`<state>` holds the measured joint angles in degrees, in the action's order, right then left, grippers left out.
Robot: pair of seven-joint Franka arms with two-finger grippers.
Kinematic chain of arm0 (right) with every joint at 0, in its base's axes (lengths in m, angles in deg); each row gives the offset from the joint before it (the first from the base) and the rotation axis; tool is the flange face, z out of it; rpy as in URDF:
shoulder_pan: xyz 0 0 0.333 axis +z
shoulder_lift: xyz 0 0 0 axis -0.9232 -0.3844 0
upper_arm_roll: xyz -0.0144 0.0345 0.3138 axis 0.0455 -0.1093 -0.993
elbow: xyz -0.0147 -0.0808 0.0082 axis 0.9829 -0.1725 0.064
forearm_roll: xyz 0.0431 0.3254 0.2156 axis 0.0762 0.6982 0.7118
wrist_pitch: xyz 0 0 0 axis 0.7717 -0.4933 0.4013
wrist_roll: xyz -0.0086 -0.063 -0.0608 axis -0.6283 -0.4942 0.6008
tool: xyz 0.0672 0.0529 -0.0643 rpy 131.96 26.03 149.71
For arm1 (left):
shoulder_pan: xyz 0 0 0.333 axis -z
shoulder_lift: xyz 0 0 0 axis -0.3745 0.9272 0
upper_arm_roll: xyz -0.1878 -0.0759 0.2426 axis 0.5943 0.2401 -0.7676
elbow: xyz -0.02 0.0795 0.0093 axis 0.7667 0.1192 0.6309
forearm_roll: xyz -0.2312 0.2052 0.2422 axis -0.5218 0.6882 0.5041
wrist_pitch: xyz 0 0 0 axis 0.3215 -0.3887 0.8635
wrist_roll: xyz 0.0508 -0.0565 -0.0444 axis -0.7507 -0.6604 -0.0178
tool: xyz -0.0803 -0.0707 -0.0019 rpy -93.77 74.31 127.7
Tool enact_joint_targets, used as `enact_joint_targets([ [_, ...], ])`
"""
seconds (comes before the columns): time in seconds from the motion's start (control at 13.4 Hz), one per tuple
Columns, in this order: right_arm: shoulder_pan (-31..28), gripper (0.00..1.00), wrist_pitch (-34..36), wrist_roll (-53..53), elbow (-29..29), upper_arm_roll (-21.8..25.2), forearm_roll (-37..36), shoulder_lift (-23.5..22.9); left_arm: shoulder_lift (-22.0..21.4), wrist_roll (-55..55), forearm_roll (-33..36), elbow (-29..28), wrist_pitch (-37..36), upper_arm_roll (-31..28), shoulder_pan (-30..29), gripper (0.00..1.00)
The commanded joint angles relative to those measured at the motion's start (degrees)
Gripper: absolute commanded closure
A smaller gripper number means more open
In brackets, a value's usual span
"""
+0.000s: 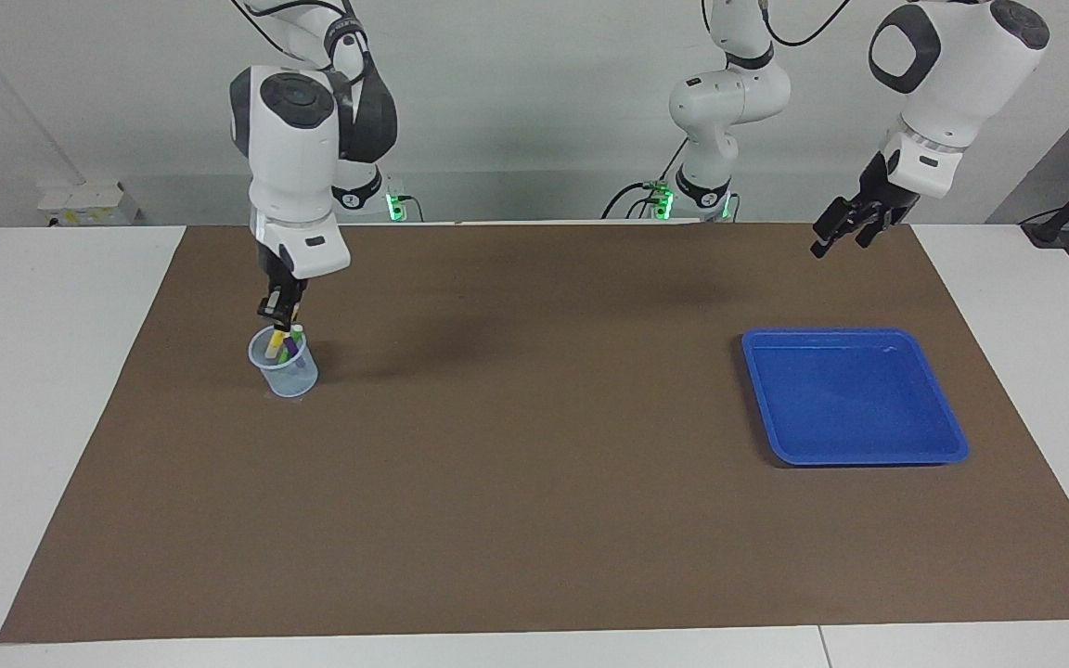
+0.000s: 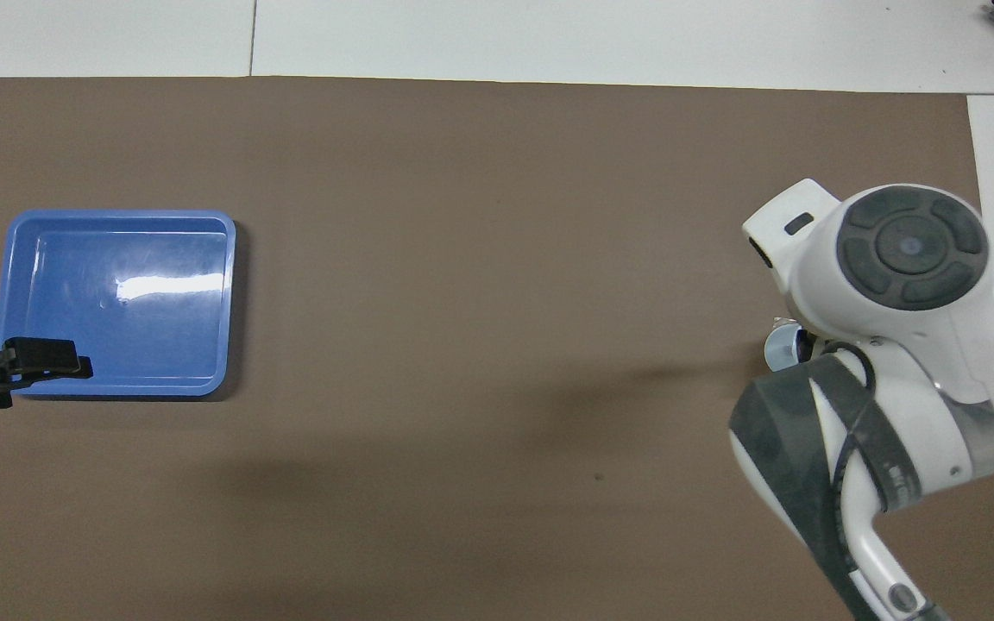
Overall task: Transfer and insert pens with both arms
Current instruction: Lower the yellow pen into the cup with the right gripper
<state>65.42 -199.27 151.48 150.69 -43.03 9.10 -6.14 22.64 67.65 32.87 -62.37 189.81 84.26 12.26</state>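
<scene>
A clear plastic cup (image 1: 286, 374) stands on the brown mat toward the right arm's end of the table. A purple pen (image 1: 288, 350) and a green pen (image 1: 296, 332) lean inside it. My right gripper (image 1: 278, 315) hangs just over the cup's rim, shut on a yellow pen (image 1: 274, 344) whose lower end dips into the cup. In the overhead view the right arm covers its gripper, and only an edge of the cup (image 2: 778, 350) shows. My left gripper (image 1: 839, 228) (image 2: 41, 379) is open and empty, raised over the mat beside the blue tray.
A blue tray (image 1: 869, 460) (image 2: 229, 302) lies on the mat toward the left arm's end, with nothing in it. The brown mat (image 1: 534, 482) covers most of the white table.
</scene>
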Motion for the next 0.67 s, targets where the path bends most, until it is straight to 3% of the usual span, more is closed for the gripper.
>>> enact_joint_targets([
  [0.0,-2.9,1.00,-4.5,0.7,5.0,-0.8,3.8,1.0,0.5,0.5,1.2,2.2,-0.4,0.2,0.6,0.00],
  [0.22,-4.4,1.00,-4.8,-1.2,7.3,-0.8,5.8,1.0,2.4,0.3,1.2,3.4,-0.7,-0.7,3.3,0.00],
  [0.6,-4.7,0.98,-4.6,-2.4,8.3,-0.8,7.8,1.0,9.0,-0.8,4.0,15.3,-6.4,-2.8,5.9,0.00],
])
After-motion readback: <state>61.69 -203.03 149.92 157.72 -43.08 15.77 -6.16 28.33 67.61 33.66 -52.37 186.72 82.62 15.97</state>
